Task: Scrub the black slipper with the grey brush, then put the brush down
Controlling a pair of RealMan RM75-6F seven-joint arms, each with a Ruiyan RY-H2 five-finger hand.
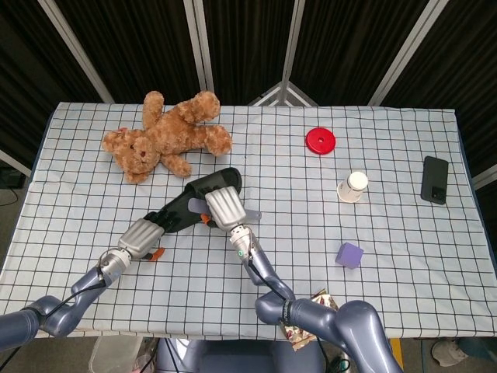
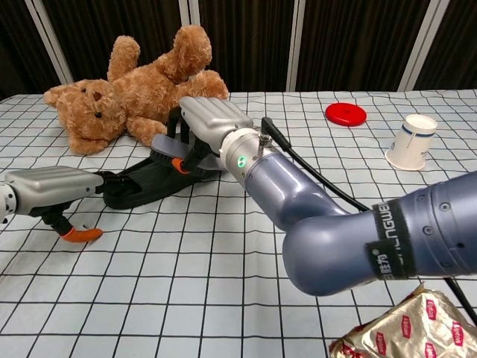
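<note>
Tablecloth (image 1: 404, 233): purple cube (image 1: 349, 255) head-view only.

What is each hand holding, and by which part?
Right hand grips the brush by its handle, over the slipper. Left hand holds the slipper's heel end.

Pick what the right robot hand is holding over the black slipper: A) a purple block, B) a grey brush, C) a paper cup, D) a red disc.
B: the right robot hand grips the grey brush against the slipper, whose other end the left robot hand holds.
</note>
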